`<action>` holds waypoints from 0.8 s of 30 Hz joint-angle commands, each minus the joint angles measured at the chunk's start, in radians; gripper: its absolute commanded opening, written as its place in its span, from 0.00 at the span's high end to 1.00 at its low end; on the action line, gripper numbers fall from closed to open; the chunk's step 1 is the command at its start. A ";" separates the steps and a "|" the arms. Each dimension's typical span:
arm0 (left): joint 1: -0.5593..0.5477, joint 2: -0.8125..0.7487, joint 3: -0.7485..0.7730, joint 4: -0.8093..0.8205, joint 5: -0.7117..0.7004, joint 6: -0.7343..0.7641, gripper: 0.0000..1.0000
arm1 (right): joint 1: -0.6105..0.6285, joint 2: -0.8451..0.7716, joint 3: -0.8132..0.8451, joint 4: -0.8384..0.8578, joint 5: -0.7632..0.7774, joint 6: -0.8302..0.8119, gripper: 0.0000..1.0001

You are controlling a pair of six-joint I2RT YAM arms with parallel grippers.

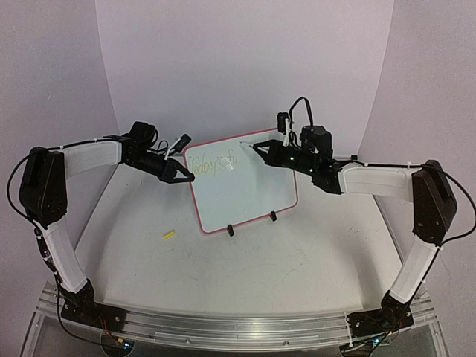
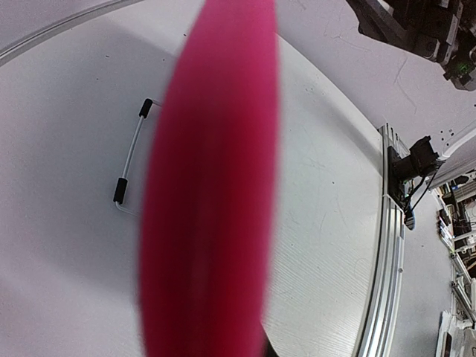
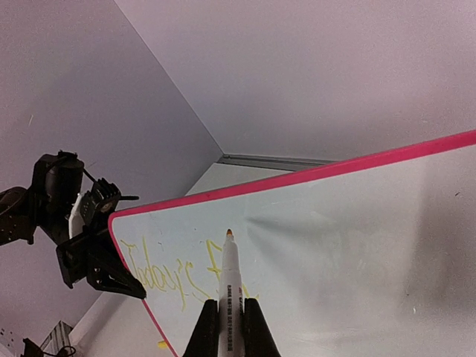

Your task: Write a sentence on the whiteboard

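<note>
Right tool (image 3: 230, 306) pinches a white marker (image 3: 227, 271), tip pointing at the whiteboard (image 1: 249, 193) just right of the yellow sentence (image 3: 160, 269); contact unclear. Only about "Today's" is legible. Whiteboard stands tilted on black clip feet (image 1: 230, 230) mid surface (image 1: 312, 260), between both arms. Left tool (image 1: 183, 177) is clamped on the board's upper left red frame edge, beside the first letter.

Pale curved backdrop wall (image 1: 245, 59) behind a white table (image 1: 297, 260), aluminium rail (image 1: 223, 327) in front
</note>
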 commanded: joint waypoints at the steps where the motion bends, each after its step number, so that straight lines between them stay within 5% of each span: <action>1: -0.025 0.008 0.023 -0.046 -0.035 0.036 1.00 | -0.001 0.037 0.045 0.015 -0.013 -0.006 1.00; 24: -0.025 0.012 0.024 -0.047 -0.032 0.034 1.00 | -0.002 0.038 -0.058 -0.004 0.013 -0.003 1.00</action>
